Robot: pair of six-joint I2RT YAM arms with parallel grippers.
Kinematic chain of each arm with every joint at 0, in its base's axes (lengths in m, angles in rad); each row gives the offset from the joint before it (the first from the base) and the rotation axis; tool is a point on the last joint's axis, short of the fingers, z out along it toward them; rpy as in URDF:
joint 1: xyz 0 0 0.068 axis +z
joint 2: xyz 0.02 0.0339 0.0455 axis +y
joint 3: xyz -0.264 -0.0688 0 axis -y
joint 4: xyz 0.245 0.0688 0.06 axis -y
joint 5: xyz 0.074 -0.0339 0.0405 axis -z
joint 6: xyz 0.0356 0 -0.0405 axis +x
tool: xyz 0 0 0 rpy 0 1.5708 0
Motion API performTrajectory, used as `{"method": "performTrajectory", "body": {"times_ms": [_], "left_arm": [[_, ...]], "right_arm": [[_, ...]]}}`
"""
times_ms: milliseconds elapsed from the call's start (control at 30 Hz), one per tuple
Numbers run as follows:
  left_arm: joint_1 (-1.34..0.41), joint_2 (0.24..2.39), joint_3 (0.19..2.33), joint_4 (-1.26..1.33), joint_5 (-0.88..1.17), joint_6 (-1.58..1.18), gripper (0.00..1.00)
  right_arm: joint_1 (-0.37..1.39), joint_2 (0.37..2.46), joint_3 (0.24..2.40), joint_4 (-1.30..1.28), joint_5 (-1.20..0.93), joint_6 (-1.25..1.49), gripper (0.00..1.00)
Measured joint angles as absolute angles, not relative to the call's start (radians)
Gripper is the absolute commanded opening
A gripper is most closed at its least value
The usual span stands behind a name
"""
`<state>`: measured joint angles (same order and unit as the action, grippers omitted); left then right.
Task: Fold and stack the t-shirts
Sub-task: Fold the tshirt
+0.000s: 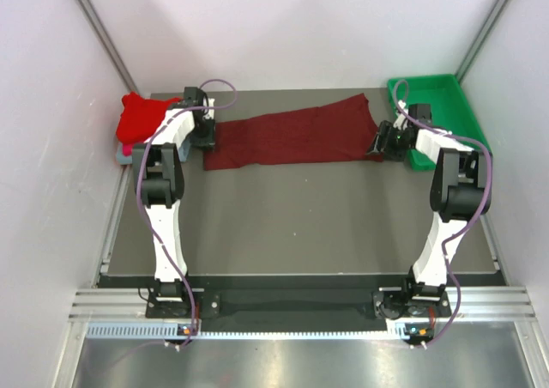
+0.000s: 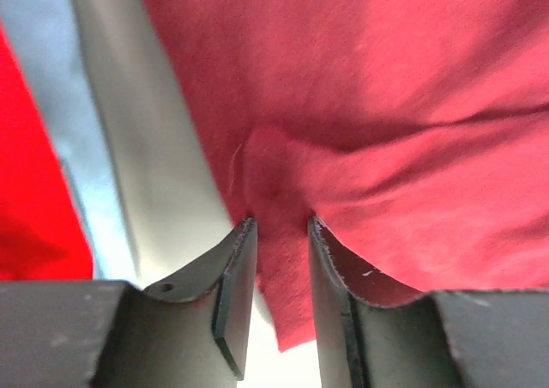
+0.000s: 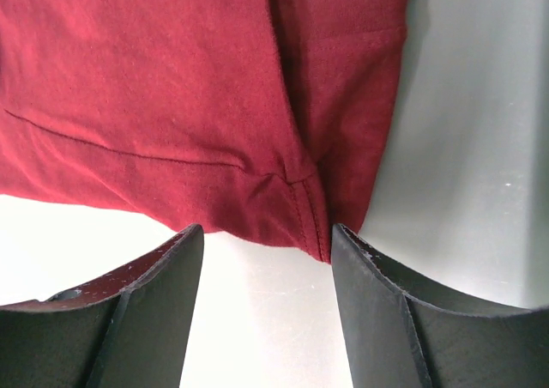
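Note:
A dark maroon t-shirt lies stretched in a long band across the far part of the table. My left gripper sits low at its left end. In the left wrist view the fingers stand a little apart, and a corner of the maroon cloth lies loose in the gap of the left gripper, not pinched. My right gripper is at the shirt's right end. There the right gripper stands wide, with the hemmed corner just beyond its tips and bare table between them.
A folded bright red t-shirt rests on a grey-blue one at the far left edge, right beside the left arm. A green plastic tray stands at the far right behind the right arm. White walls close in both sides.

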<state>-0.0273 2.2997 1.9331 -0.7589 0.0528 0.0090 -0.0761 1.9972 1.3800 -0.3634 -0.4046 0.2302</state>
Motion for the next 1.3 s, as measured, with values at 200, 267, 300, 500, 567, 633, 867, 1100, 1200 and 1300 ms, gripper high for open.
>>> {"method": "performTrajectory", "body": {"times_ms": [200,267,300,500,567,633,867,1100,1200,1300], "left_arm": [[-0.027,2.275,1.890,-0.764,0.001,0.009,0.39],[-0.027,2.275,1.888,-0.764,-0.001,0.008,0.33],[-0.027,2.275,1.887,-0.764,0.000,0.007,0.18],[-0.029,2.275,1.881,-0.763,0.012,0.010,0.00],[-0.028,2.270,1.873,-0.758,0.019,0.011,0.00],[-0.028,2.260,1.856,-0.749,0.027,0.011,0.00],[-0.035,2.180,1.732,-0.747,0.056,0.010,0.00],[-0.089,2.063,1.563,-0.785,0.077,0.006,0.00],[-0.137,2.000,1.488,-0.810,0.088,0.004,0.00],[-0.179,1.929,1.415,-0.825,0.093,0.003,0.00]], "right_arm": [[-0.062,1.996,1.372,-0.367,-0.390,0.209,0.59],[-0.058,1.996,1.372,-0.368,-0.381,0.200,0.47],[-0.056,1.996,1.372,-0.368,-0.375,0.194,0.35],[-0.052,1.998,1.388,-0.377,-0.343,0.174,0.14],[-0.052,2.000,1.404,-0.383,-0.330,0.165,0.11],[-0.051,2.006,1.423,-0.384,-0.315,0.157,0.07],[-0.049,2.073,1.525,-0.389,-0.270,0.127,0.06],[-0.048,2.173,1.664,-0.388,-0.237,0.113,0.08],[-0.048,2.216,1.731,-0.382,-0.227,0.113,0.07],[-0.047,2.257,1.796,-0.381,-0.222,0.114,0.07]]}}
